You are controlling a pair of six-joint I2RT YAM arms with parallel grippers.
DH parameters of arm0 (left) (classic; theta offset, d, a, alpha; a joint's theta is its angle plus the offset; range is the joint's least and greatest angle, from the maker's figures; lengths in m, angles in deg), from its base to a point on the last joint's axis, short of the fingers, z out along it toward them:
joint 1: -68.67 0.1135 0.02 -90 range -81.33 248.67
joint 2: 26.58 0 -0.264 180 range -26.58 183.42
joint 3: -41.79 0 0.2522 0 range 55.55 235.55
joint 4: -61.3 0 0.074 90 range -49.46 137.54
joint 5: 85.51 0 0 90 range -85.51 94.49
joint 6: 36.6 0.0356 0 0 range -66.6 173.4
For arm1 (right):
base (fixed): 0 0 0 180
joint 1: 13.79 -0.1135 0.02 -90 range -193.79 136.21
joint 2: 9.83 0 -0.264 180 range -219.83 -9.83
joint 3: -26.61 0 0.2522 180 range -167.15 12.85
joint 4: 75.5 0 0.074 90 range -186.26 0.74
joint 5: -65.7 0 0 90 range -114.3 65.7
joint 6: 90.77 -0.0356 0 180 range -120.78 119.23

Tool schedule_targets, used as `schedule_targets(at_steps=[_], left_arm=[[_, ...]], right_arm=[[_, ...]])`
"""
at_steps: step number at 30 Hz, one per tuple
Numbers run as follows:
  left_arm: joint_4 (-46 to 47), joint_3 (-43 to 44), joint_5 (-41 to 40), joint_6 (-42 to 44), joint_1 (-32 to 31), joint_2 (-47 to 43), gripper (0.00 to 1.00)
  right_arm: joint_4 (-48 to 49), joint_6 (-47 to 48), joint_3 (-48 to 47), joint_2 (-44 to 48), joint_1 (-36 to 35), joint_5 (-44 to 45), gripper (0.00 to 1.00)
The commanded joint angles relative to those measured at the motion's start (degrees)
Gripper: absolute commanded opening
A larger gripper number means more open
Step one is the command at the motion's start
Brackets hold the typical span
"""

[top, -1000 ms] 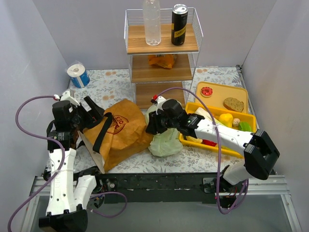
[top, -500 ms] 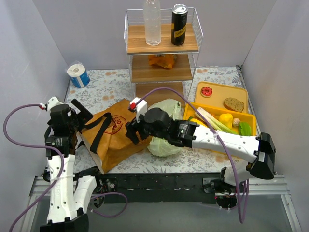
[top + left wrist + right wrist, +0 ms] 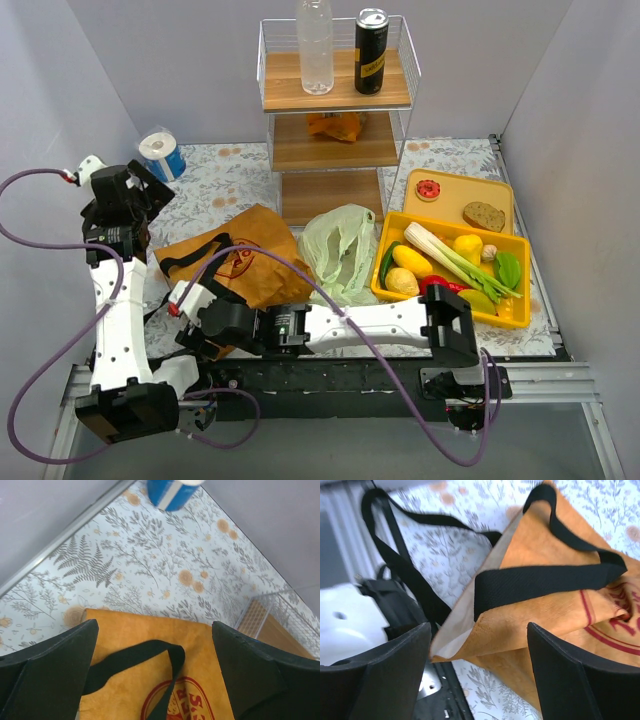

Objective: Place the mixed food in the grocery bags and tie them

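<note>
Looking down from the top camera, I see the brown bag with cream lining and black straps (image 3: 240,265) lying flat left of centre. The crinkly pale-green plastic bag (image 3: 340,250) is just beside it, and mixed produce (image 3: 455,258) fills the yellow plastic tray (image 3: 500,318). My left gripper (image 3: 152,190) hangs above the brown bag's far-left corner; my right gripper (image 3: 200,335) is at its near edge.

Left wrist: fingers (image 3: 50,670) spread wide, a black strap (image 3: 150,655) below between them.

Right wrist: fingers (image 3: 380,675) apart, flanking the brown bag's open mouth (image 3: 465,630).
</note>
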Motion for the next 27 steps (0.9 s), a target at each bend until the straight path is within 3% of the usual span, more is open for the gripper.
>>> schedule_targets(at_steps=[1, 8, 9, 11, 12, 15, 20, 27], left_arm=[[1.3, 0.9, 1.4, 2.2, 4.7, -1.6, 0.98], [2.1, -2.0, 5.9, 3.0, 6.0, -2.6, 0.98], [2.3, -2.1, 6.5, 3.1, 6.1, -2.6, 0.98], [2.3, -1.9, 7.6, 3.8, 6.1, -2.6, 0.98], [2.3, -1.8, 9.1, 4.7, 6.1, -2.7, 0.98], [3.6, -1.8, 14.0, 5.7, 6.0, -3.8, 0.98], [2.9, 2.6, 19.3, 7.1, 6.0, -3.6, 0.98], [1.6, 10.6, 24.0, 8.2, 6.0, -3.3, 0.98]], right_arm=[[3.9, 3.6, -3.3, -2.5, 0.5, 5.9, 0.86], [-1.7, 2.4, -9.6, -10.9, 1.0, 18.1, 0.83], [-3.2, 1.2, -10.1, -11.7, 1.2, 18.6, 0.7], [-3.7, -1.4, -9.9, -11.5, 2.3, 18.5, 0.53], [-3.7, -1.9, -9.6, -10.6, 2.7, 18.4, 0.32], [-5.4, -4.4, -9.4, -7.7, 4.6, 15.8, 0.03], [-5.8, -7.0, -7.9, 0.7, 9.2, 7.8, 0.01], [-9.5, -9.8, -10.9, 10.4, 17.9, 4.8, 0.01]])
